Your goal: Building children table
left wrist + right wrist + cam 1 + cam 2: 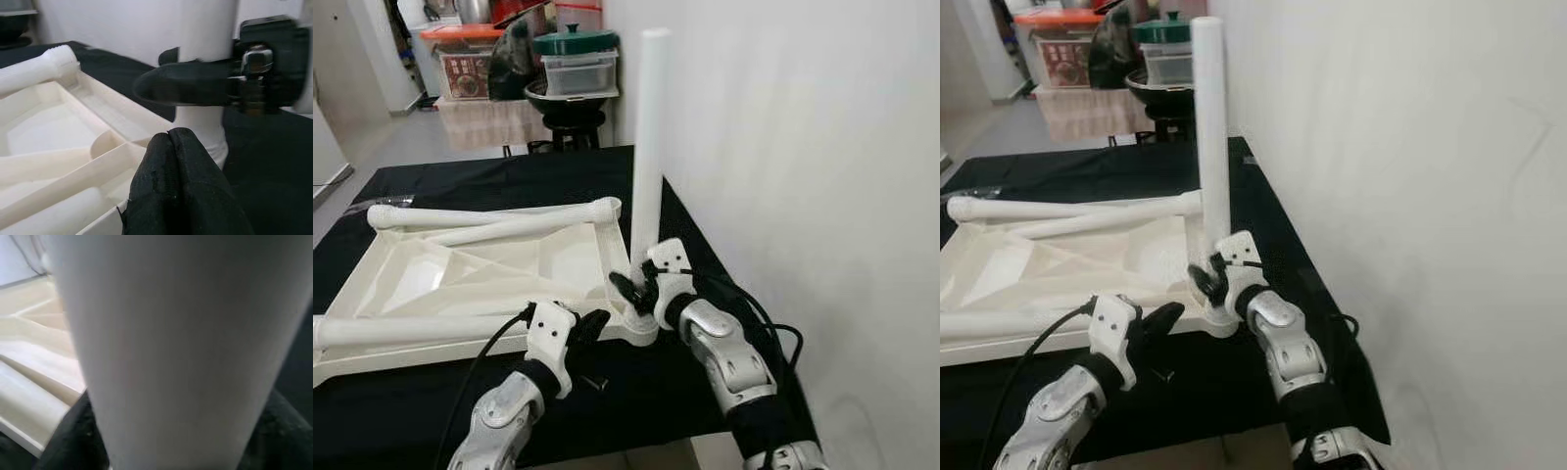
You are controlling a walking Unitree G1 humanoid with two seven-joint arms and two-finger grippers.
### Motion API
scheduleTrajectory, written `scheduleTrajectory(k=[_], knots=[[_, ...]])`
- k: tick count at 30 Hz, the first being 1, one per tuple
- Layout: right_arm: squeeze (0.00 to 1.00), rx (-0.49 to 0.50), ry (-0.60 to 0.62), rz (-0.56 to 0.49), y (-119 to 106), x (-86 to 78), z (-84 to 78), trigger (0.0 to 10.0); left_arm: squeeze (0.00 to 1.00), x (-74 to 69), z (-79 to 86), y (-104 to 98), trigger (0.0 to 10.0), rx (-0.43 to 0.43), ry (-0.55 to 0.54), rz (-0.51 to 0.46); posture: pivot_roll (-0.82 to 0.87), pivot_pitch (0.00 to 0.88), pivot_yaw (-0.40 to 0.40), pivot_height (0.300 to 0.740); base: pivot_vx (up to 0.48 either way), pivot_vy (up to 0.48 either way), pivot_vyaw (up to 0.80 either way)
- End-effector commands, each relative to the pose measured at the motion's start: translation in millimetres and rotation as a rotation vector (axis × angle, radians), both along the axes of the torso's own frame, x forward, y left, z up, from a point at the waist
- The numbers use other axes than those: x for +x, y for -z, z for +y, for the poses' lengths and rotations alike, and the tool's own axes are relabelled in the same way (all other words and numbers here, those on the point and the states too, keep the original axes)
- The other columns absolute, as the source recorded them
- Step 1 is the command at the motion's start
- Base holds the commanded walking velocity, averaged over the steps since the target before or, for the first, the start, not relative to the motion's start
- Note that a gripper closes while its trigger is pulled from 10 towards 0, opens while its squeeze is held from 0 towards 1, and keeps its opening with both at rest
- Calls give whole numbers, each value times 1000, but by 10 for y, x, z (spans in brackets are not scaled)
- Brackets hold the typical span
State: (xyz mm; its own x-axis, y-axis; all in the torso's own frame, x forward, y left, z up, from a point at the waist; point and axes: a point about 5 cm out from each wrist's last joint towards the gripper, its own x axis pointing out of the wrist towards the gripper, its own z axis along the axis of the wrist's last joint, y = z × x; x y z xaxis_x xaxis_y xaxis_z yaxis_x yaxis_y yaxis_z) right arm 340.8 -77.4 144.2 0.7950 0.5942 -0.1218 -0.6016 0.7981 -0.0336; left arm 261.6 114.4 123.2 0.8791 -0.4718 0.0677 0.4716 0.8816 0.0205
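An upturned cream plastic tabletop (460, 269) lies on a black-covered table (509, 171). One white leg (651, 137) stands upright in the tabletop's near right corner socket. My right gripper (636, 289) is shut on that leg's base, and the right wrist view shows the leg (171, 347) up close. A second leg (489, 215) lies along the tabletop's far edge, a third (411, 330) along its near edge. My left gripper (592, 325) is shut with nothing in it, its tips (168, 142) at the tabletop's near rim just left of the upright leg.
A white wall (803, 147) runs close along the table's right edge. Behind the table a black stool carries a green-lidded pot and plastic boxes (573, 69). A small dark screw-like piece (595, 383) lies on the cloth near my left gripper.
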Motion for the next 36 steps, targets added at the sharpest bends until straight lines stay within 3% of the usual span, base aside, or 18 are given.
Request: scheduleTrajectory(k=[1, 4, 5, 8, 10, 13, 16, 17, 18, 19, 25, 29, 31, 32, 33, 34, 35, 36], knots=[[976, 22, -178, -58, -213, 21, 79, 10000, 0, 2, 6, 13, 10000, 2, -4, 15, 11, 0, -34, 740, 0, 0, 0], [976, 10, -288, -95, -307, 2, 87, 10000, 0, 10, 0, 12, 10000, 1, -3, 16, 10, 0, -35, 740, 0, 0, 0], [0, -2, -359, -114, -357, 3, 68, 10000, 0, 13, -3, 11, 10000, 2, -3, 16, 11, 0, -34, 740, 0, 0, 0], [0, -20, -487, -127, -414, 25, 17, 10000, 0, 18, -13, 10, 10000, 5, -3, 17, 15, 0, -40, 740, 0, 0, 0], [0, -20, -487, -127, -414, 25, 17, 10000, 0, 18, -13, 10, 10000, 5, -3, 17, 15, 0, -40, 740, 0, 0, 0], [0, -40, -683, -65, -426, 44, -80, 10000, 0, 22, -25, 11, 10000, 13, -5, 18, 32, 0, -42, 740, 0, 0, 0], [0, -32, -719, -37, -423, 57, -113, 10000, 0, 23, -27, 11, 10000, 14, -5, 19, 32, 0, -42, 740, 0, 0, 0], [0, -28, -735, -6, -403, 73, -145, 2353, 0, 22, -28, 12, 10000, 16, -5, 19, 40, 0, -41, 740, 0, 0, 0], [0, -28, -735, -6, -403, 73, -145, 2353, 0, 22, -28, 12, 10000, 16, -5, 19, 40, 0, -41, 740, 0, 0, 0], [0, -23, -737, 22, -372, 90, -188, 0, 0, 19, -29, 12, 10000, 18, -5, 19, 46, 0, -40, 740, 0, 0, 0], [0, 14, -652, 52, -307, 160, -368, 0, 0, 10, -30, 7, 10000, 22, -5, 18, 46, 0, -41, 740, 0, 0, 0], [0, -17, -518, 42, -213, 188, -450, 0, 0, -29, -57, -36, 10000, 13, 27, -11, 41, 0, -42, 740, 0, 0, 0], [0, -94, -326, 86, -24, 215, -488, 0, 0, -99, -102, -79, 10000, -5, 95, -37, 39, 0, -45, 740, 0, 0, 0], [0, -94, -326, 86, -24, 215, -488, 0, 0, -99, -102, -79, 10000, -5, 95, -37, 39, 0, -45, 740, 0, 0, 0], [0, -129, -227, 118, 83, 210, -488, 0, 0, -136, -118, -92, 10000, -9, 124, -41, 37, 0, -46, 740, 0, 0, 0], [0, -85, 4, 173, 216, 153, -438, 0, 0, -191, -132, -109, 10000, -12, 155, -43, 39, 0, -43, 740, 0, 0, 0], [0, -85, 4, 173, 216, 153, -438, 0, 0, -191, -132, -109, 10000, -12, 155, -43, 39, 0, -43, 740, 0, 0, 0], [0, -53, 164, 222, 296, 93, -432, 0, 0, -225, -136, -121, 10000, -13, 171, -43, 40, 0, -41, 740, 0, 0, 0]])
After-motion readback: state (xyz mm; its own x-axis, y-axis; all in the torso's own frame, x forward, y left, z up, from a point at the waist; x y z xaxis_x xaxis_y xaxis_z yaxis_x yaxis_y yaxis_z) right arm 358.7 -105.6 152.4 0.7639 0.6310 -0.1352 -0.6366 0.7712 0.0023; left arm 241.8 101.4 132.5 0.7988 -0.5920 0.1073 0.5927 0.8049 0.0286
